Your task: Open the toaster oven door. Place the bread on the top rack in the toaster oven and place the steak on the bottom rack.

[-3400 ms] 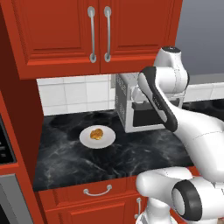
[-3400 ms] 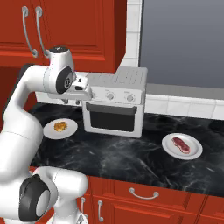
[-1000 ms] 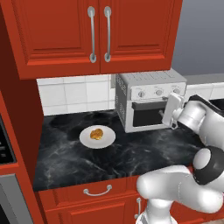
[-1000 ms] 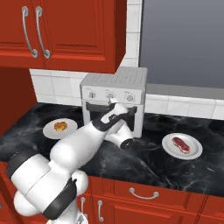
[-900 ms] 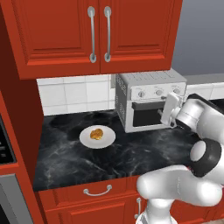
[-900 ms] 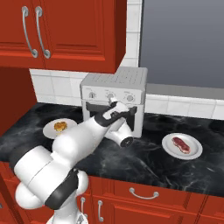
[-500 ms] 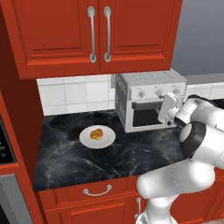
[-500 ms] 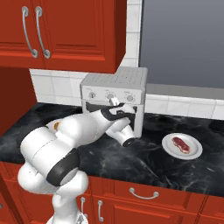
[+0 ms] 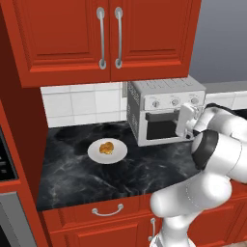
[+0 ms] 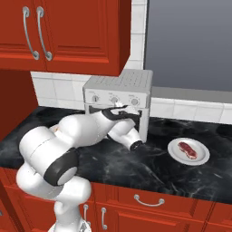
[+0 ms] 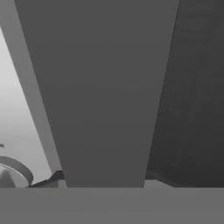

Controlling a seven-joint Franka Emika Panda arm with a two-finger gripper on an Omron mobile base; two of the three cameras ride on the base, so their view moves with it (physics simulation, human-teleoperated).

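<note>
The silver toaster oven stands at the back of the black counter, and the toaster oven door is closed. My gripper is pressed against the top of the door just under the knobs, shut on the door's handle, which fills the hand view as a broad grey bar. The bread lies on a white plate left of the oven. The steak lies on another white plate to the oven's right. Both racks are hidden behind the closed door.
Red wall cabinets hang above the counter, with tiled wall behind. Red drawers run under the counter's front edge. My arm stretches across the counter in front of the oven.
The hand has moved in from in front of the door to its handle. The jaws, open a moment ago, have closed on the handle. The door has not moved.
</note>
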